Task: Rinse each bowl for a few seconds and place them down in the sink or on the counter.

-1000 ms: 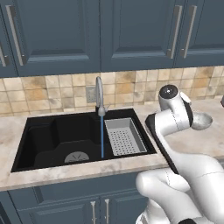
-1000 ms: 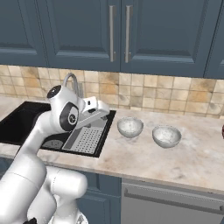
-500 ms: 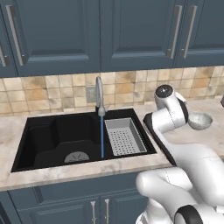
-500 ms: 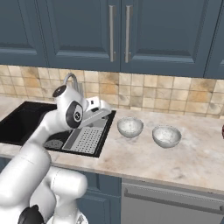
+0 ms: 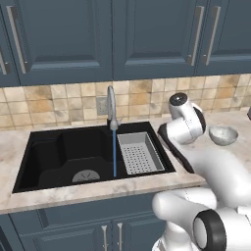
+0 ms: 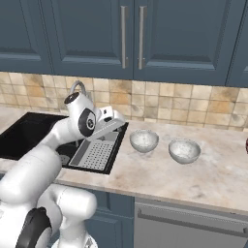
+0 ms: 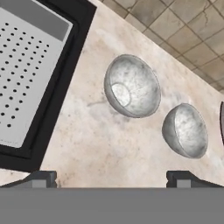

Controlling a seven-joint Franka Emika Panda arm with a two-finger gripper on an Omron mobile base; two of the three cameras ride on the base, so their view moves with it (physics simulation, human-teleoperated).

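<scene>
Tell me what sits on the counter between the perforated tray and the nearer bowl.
Nothing does. In the hand view, between the perforated tray and the nearer bowl lie just the black sink rim and bare counter. The right base view agrees.

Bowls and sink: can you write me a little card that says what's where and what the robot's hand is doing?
near bowl: upright on the counter, right of the sink
far bowl: upright on the counter, apart from the near bowl
faucet: running, water falling into the sink
tray: sits in the sink's right side
gripper: open, holding nothing, above the counter in front of the bowls
</scene>
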